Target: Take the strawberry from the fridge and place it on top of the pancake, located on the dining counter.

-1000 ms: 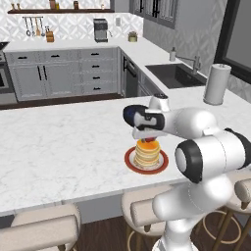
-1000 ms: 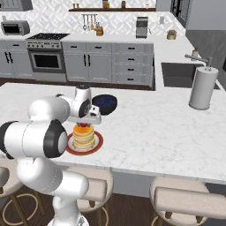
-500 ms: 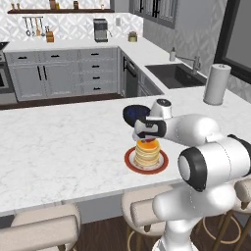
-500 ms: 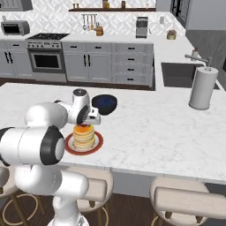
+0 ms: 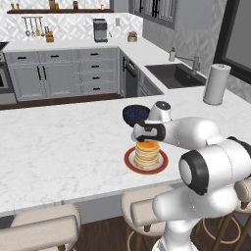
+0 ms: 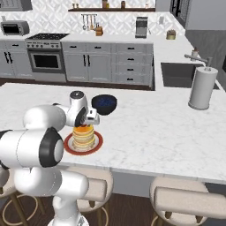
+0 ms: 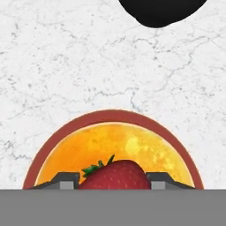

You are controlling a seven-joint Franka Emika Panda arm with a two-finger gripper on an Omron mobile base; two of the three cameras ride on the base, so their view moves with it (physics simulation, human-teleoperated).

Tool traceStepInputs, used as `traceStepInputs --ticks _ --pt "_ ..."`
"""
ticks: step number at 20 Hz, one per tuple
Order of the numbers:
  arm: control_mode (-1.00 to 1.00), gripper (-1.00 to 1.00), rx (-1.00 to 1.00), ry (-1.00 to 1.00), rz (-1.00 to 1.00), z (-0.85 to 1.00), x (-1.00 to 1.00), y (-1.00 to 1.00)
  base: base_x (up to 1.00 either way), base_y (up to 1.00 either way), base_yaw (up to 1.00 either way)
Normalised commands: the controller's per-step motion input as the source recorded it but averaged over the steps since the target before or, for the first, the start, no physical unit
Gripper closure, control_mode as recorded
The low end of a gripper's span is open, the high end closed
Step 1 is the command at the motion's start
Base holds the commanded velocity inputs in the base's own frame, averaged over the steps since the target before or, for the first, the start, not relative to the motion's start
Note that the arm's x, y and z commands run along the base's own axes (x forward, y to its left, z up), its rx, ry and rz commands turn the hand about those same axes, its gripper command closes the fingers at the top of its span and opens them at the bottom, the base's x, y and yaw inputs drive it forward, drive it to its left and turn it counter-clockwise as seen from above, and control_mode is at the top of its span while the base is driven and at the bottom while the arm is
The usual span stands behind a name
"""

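Claw (image 7: 113, 178) directly over stack of golden-tan round pancakes w/ orange top (image 7: 115, 150), on round red-brown plate (image 7: 115, 115). Small bright red strawberry w/ green leaves (image 7: 115, 175) sits btw dark fingertips (image 7: 66, 180), above pancake top. Can't tell if fingers touch berry. White marble table (image 5: 59, 142); black bowl (image 6: 104, 103) near plate.

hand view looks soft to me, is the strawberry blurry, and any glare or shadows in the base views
Hand view: the strawberry and pancake are slightly soft but readable, without glare. Left base view: flat, even lighting, faint shading beneath the plate. Right base view: also even, the black bowl crisp on the dining counter.
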Motion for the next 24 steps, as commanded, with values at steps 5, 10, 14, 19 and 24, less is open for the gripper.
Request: traceStepInputs --ticks 5,10,14,19,24 --pt "-1.0 -1.0 0.0 -0.09 -0.01 -0.28 -0.18 0.0 0.0 0.0 0.0" --pt "-1.0 -1.0 0.0 -0.13 -0.02 -0.23 -0.35 0.01 0.0 0.0 0.0" --pt "-1.0 -1.0 0.0 -0.13 -0.03 -0.1 -0.31 0.0 0.0 0.0 0.0" --pt "-1.0 -1.0 0.0 -0.12 -0.01 0.16 -0.38 0.0 0.0 0.0 0.0" --pt "-1.0 -1.0 0.0 -0.15 -0.01 0.5 -0.46 0.0 0.0 0.0 0.0"
